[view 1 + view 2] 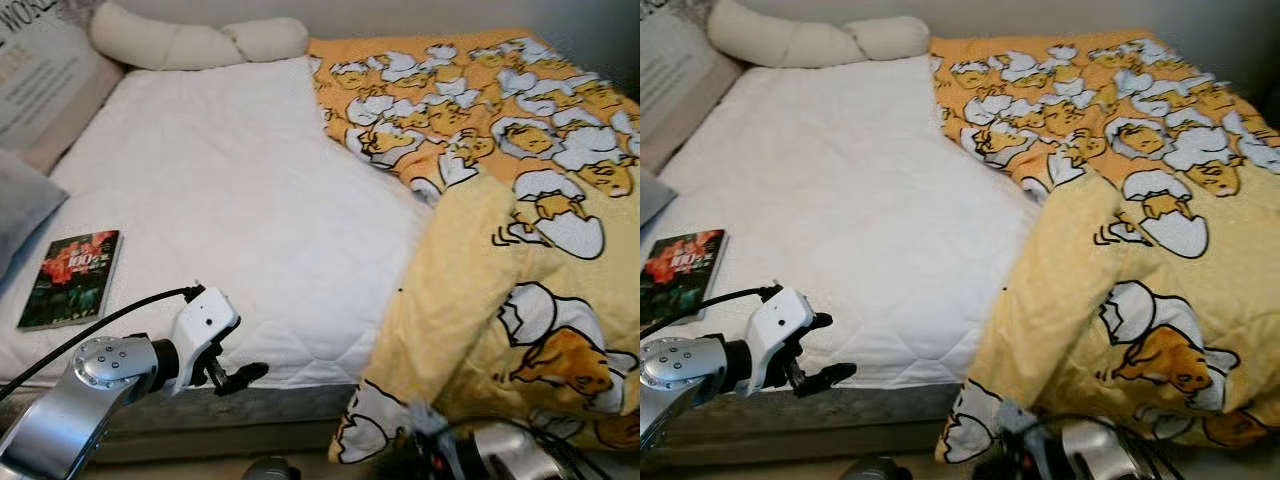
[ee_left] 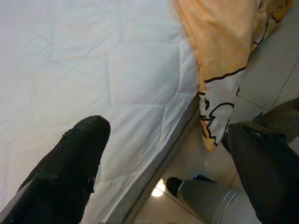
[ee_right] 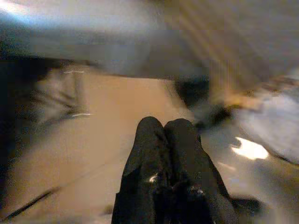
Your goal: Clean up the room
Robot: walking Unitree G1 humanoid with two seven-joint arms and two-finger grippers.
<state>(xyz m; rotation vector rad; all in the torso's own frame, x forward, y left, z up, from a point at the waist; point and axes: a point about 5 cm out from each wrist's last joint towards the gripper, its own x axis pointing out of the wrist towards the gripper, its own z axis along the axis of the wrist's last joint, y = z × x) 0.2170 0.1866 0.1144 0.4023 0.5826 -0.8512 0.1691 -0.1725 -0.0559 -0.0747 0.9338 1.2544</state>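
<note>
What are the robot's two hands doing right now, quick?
Left gripper: open, holding nothing, at the near edge of the white mattress.
Right gripper: fingers closed together, holding nothing, down low by the yellow blanket.

The left arm is being held out low in front, its left gripper [image 2: 163, 163] spread wide. The right gripper [image 3: 170, 135] is being kept low, fingers pressed together.
</note>
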